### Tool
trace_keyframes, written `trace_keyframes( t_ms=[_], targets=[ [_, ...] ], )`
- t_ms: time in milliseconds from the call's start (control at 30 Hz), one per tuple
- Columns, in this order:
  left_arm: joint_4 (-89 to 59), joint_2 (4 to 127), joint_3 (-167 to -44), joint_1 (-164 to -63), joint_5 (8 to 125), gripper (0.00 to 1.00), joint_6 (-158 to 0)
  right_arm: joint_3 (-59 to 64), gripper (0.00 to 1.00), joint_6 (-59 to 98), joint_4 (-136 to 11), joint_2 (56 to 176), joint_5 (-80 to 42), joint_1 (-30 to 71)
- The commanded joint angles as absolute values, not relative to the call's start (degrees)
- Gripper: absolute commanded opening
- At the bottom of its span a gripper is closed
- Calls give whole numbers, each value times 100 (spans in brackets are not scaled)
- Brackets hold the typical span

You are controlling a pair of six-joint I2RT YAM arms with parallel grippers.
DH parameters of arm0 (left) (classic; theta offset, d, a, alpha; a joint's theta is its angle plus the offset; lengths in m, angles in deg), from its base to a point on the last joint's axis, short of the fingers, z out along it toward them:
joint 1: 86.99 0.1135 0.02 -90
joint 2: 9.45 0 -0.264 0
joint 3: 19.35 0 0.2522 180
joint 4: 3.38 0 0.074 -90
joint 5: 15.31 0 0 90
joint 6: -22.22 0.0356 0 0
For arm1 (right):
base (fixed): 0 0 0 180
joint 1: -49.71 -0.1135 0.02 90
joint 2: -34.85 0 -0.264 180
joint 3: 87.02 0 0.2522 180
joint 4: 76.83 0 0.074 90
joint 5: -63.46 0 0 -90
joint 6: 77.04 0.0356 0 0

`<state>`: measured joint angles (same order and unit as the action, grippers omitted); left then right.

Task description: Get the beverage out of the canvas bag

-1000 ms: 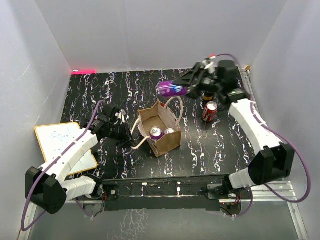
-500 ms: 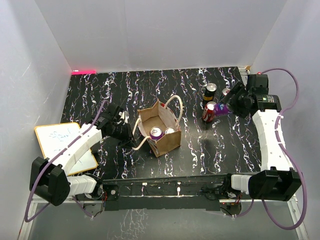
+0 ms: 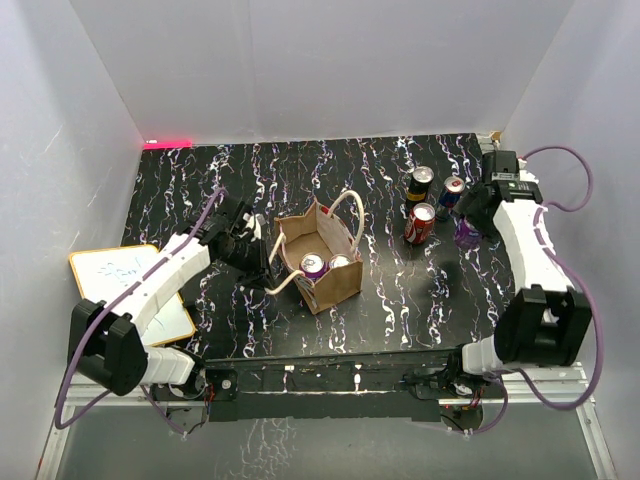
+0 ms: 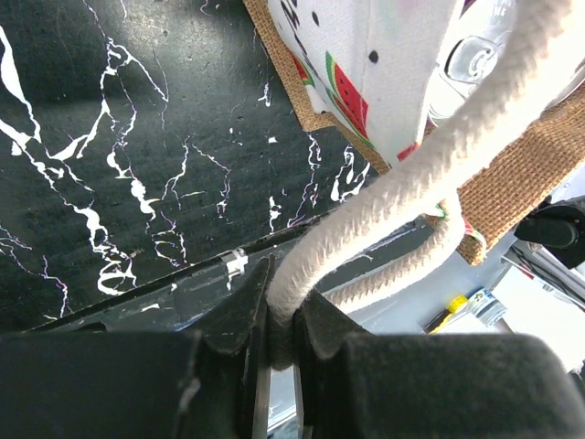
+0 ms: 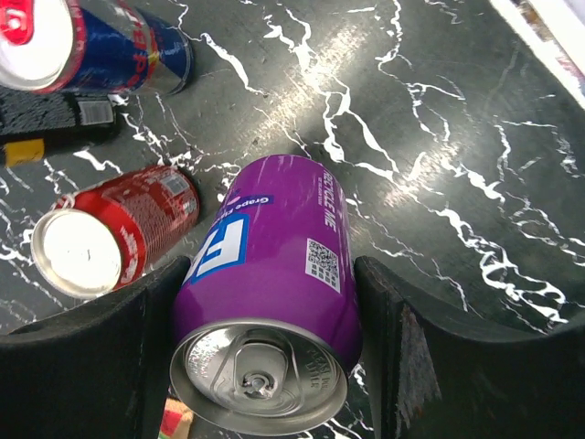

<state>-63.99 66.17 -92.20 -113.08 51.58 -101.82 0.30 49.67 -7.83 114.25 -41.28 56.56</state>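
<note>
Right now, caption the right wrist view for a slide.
Right fingers hold a purple can beside a red can and a blue can.

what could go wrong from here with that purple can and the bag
The purple can, held in the right gripper, is close beside the red can; setting it down could knock that one over.
The left gripper pinches only the rope handle; a tug might tip the canvas bag, which holds two more cans.

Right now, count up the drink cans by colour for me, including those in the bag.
Purple cans: 2
Red can: 1
Blue can: 1
Black can: 1
Can of hidden colour, in the bag: 1
Total: 6 cans
</note>
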Motion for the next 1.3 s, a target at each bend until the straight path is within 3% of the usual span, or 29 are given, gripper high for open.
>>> trace_keyframes(
  t_ms=[0,433,700,867,1100,1167,1267],
  targets=[
    [-6625,6727,-9486,-11288,5194,0,-9900,166,9,5115,-1893,11766,-4053,5740],
    [-6630,6869,-9685,-11290,5295,0,-9851,136,10,5245,-2506,12856,-3534,5907],
    [-6706,6931,-9681,-11292,5383,0,-9920,77,18,5305,-2537,13166,-3311,5999],
    [-6697,6922,-9625,-11288,5344,0,-10019,95,43,5177,-2541,13387,-3157,6007],
    [-6391,6579,-9293,-11292,5112,0,-10216,118,93,4875,-2569,13195,-3121,6008],
    [-6475,6544,-9247,-11291,5131,0,-10232,164,99,4808,-2404,13060,-3102,6008],
    [-6495,6423,-9267,-11292,5071,0,-10280,186,100,4691,-2109,12717,-2994,6008]
  ],
)
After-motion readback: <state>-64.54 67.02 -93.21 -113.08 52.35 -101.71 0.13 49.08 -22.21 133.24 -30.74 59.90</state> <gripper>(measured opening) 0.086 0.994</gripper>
